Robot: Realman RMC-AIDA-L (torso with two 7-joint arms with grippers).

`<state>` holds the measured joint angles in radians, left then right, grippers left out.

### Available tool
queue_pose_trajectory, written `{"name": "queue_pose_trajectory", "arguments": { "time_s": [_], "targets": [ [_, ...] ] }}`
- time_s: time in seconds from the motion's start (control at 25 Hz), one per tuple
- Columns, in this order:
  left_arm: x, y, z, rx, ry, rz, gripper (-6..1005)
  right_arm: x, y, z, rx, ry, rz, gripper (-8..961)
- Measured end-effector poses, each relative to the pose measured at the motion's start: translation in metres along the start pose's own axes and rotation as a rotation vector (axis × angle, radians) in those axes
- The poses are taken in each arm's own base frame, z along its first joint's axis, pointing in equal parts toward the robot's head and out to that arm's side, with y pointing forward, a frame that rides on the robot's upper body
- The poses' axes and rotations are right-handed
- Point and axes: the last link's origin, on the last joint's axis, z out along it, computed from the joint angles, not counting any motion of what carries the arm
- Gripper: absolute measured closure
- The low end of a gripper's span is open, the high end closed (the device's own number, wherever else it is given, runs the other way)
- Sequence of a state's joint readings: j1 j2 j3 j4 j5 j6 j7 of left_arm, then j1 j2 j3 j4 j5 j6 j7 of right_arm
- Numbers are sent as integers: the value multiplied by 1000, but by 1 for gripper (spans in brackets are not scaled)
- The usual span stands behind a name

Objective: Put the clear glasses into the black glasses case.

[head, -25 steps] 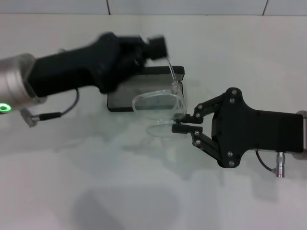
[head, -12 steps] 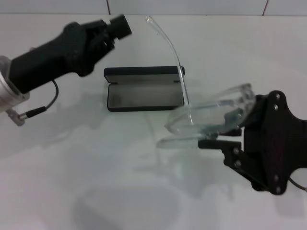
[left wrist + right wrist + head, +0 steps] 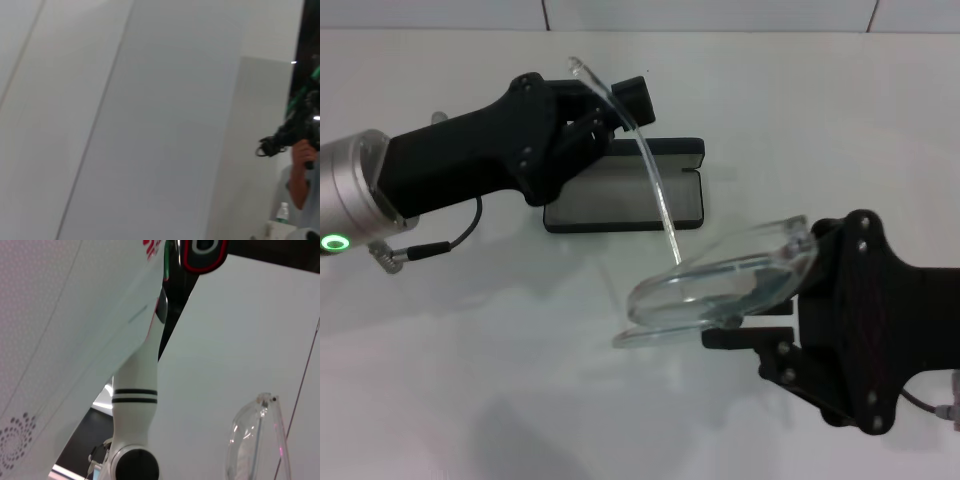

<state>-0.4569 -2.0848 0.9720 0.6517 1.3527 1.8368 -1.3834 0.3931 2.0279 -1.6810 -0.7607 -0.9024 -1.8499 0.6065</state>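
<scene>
Head view: right gripper [image 3: 760, 318] jaws pinch the clear glasses [image 3: 720, 280] above the surface [image 3: 470, 380], near the open black case [image 3: 625, 200]. Left gripper [image 3: 605, 110] jaws are closed beside one raised arm. Right wrist view: glasses lens [image 3: 255, 440] visible.

One pair of clear glasses [image 3: 720, 275]; one black glasses case [image 3: 625, 198], lid open; two grippers, left gripper [image 3: 605, 105] and right gripper [image 3: 760, 320]; one white table [image 3: 470, 360].

White table [image 3: 450, 380] filling the frame, open black glasses case [image 3: 625, 197] lying flat on it, upper centre, grey lining showing
</scene>
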Motion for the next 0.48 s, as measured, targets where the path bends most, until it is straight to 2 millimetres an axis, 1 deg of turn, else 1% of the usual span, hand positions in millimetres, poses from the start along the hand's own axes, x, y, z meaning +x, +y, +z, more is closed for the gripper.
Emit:
{"name": "queue_pose_trajectory", "arguments": {
  "time_s": [0.48],
  "targets": [
    [2,9,9,-89,5,4,943,10,-3,3,22,54,13,901]
  ]
}}
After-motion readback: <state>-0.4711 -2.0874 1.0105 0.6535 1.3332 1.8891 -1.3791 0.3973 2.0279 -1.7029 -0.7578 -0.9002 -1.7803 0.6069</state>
